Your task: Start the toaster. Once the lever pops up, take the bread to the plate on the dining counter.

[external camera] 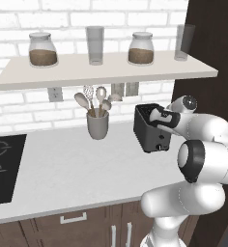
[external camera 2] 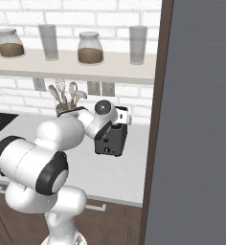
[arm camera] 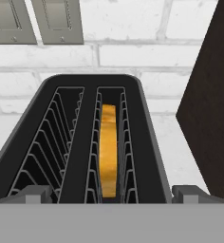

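- White brick wall (arm camera: pixel 133 57) and pale worktop (external camera: pixel 63 169) form the setting.
- Fingertips (arm camera: pixel 35 193) are spread fully wide, with nothing gripped.
- Just below them, the toaster (arm camera: pixel 90 142) is seen.
- Bread (arm camera: pixel 108 152) is seated in its right slot.

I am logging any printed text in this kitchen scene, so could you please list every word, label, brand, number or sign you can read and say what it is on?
No readable text anywhere in these pictures.
toaster: no brand or markings legible; the front knob bears no number that can be read.
jars on the shelf: no labels.
wall outlet plates: blank.
utensil cup: plain grey, no print.
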